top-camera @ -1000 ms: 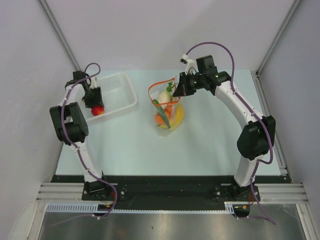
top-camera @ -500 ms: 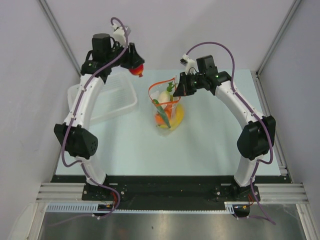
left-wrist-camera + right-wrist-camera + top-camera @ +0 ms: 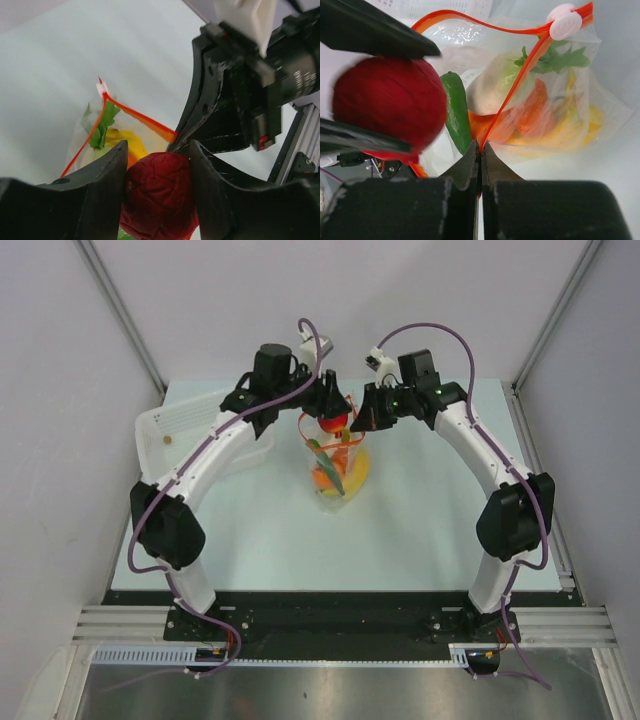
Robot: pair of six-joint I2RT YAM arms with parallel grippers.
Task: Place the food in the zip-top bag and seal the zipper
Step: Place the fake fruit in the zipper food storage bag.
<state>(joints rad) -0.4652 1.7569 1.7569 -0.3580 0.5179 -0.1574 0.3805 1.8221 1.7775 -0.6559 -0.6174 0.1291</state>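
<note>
Zip-top bag (image 3: 600, 107), zipper (image 3: 510, 100) pinched in pressed-together right gripper (image 3: 481, 147); red fruit (image 3: 159, 195) clamped by left gripper (image 3: 157, 156) above mouth; print (image 3: 432, 7) behind bag too blurred to read.

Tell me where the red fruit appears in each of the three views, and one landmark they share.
Top external: red fruit upper centre, held by the left gripper.
Left wrist: red fruit bottom centre, between the black fingers.
Right wrist: red fruit at left, blurred.
Shared landmark: the zipper, the red-orange strip beside the fruit.
</note>
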